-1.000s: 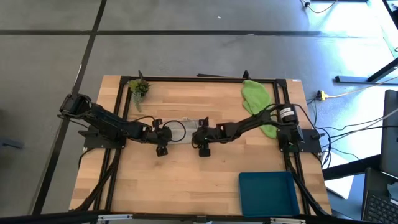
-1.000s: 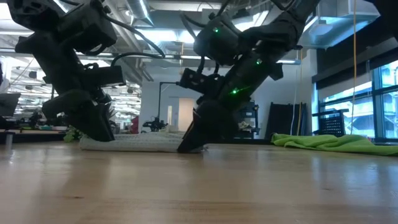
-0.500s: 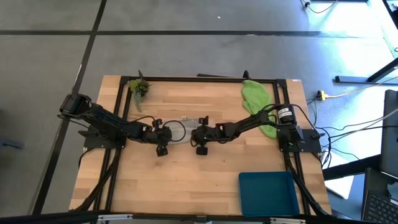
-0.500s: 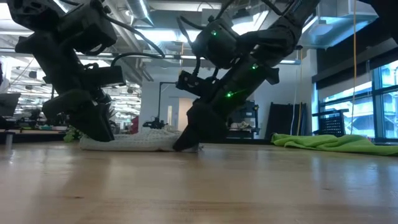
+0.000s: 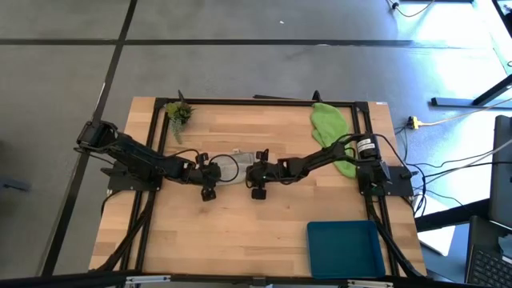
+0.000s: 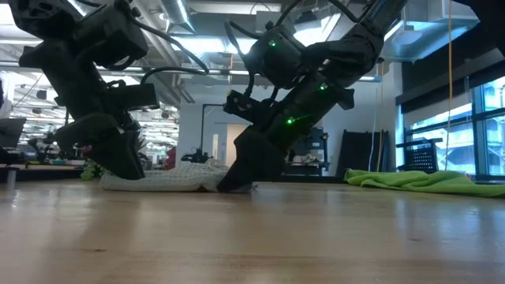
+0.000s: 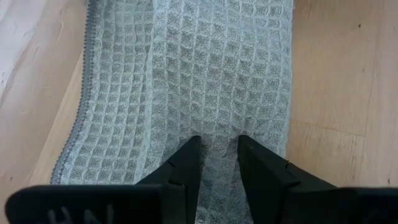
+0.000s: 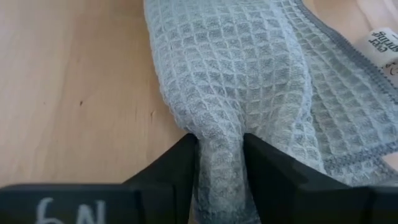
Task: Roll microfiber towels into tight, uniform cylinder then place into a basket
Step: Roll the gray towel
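Grey towel (image 7: 186, 81): 1, pinched by both end effectors (image 7: 217, 155) (image 8: 219, 155) | green towel (image 5: 330, 128): 1 | basket (image 5: 344, 248): 1

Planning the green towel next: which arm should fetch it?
Right. The green towel lies beside the right arm's base, far from the left gripper. For now both it and the right gripper pinch the grey towel.

The high view looks straight down from well above, taking in the whole table (image 5: 240, 232) and floor around it. The low view sits at the table's front edge, level with the top, facing the room behind. Each wrist view looks down from very close onto the grey towel (image 7: 186, 81) at mid-table, which the low view also shows (image 6: 170, 180).
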